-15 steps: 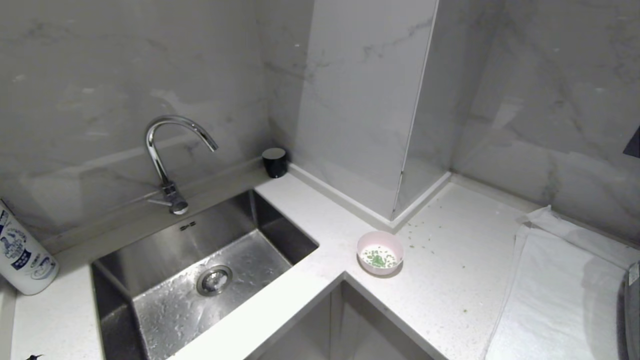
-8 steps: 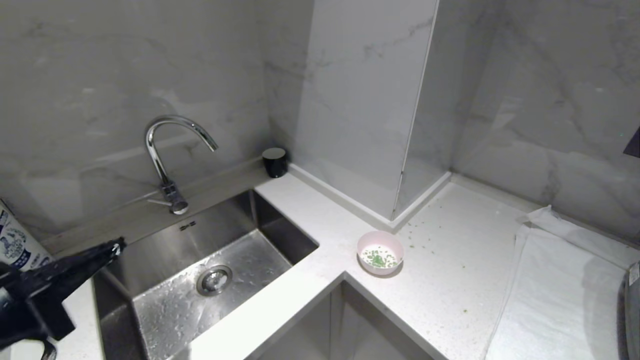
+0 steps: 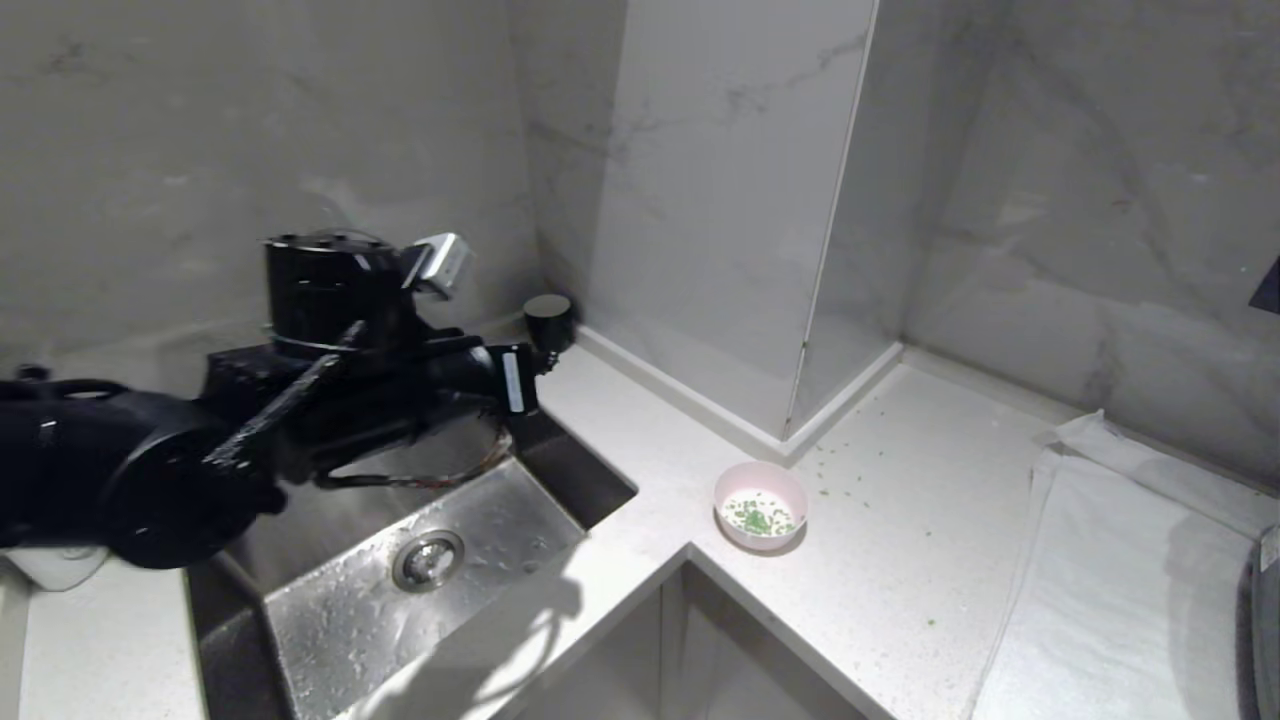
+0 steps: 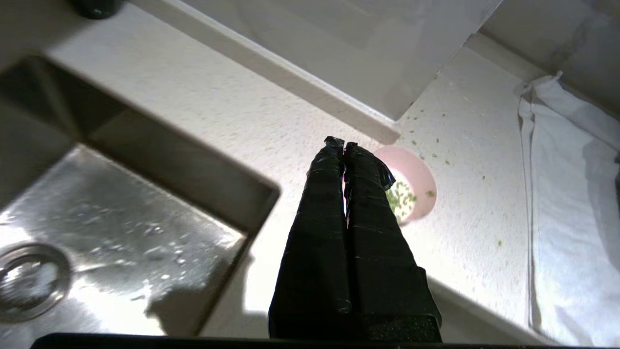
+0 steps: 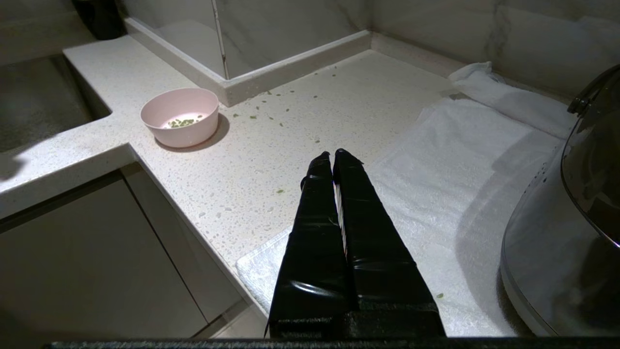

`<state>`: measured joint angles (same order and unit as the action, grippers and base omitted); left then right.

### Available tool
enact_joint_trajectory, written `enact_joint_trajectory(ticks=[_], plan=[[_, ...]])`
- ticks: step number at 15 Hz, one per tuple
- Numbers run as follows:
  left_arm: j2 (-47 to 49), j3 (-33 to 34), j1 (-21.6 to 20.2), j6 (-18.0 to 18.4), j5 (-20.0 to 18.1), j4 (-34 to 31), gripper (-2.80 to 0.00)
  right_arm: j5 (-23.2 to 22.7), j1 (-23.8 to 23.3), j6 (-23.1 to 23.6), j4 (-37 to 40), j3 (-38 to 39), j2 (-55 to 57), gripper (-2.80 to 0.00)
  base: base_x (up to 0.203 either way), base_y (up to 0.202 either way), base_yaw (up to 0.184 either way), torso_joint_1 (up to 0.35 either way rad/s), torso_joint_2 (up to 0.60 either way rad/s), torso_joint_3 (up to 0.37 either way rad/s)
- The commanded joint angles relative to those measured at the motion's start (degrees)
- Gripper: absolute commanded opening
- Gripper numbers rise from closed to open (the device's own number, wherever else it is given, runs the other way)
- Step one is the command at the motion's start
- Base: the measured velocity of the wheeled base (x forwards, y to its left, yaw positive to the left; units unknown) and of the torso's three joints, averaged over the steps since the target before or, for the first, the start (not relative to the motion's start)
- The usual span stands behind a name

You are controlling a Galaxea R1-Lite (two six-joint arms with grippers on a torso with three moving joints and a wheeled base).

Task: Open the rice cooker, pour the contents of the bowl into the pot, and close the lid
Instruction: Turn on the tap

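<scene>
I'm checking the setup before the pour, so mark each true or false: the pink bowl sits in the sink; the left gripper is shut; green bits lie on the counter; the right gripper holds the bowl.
1. The bowl sits in the sink. False: it stands on the counter.
2. The left gripper is shut. True.
3. Green bits lie scattered on the counter. True.
4. The right gripper holds the bowl. False: it is shut on nothing, away from the bowl.
</scene>
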<state>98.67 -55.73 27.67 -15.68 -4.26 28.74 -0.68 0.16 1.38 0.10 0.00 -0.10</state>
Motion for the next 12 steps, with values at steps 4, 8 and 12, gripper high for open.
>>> enact_joint_trajectory(ticks=[4,8,12], plan=[[26.55,-24.6,4.64,-8.66,2.5,-6.87,-2.8,-0.02,0.02,0.03,-0.01,0.09,0.1,-2.8,0.0,0.0,0.0,0.0,0.0,0.0],[34.06,-28.53,8.24,-9.69,6.18,-7.93,-2.8,-0.02,0.02,0.03,-0.01,0.09,0.1,-2.8,0.0,0.0,0.0,0.0,0.0,0.0],[37.17,-34.27,10.73,-9.78,6.45,-10.19,-2.8,-0.02,0.02,0.03,-0.01,0.09,0.1,-2.8,0.0,0.0,0.0,0.0,0.0,0.0]])
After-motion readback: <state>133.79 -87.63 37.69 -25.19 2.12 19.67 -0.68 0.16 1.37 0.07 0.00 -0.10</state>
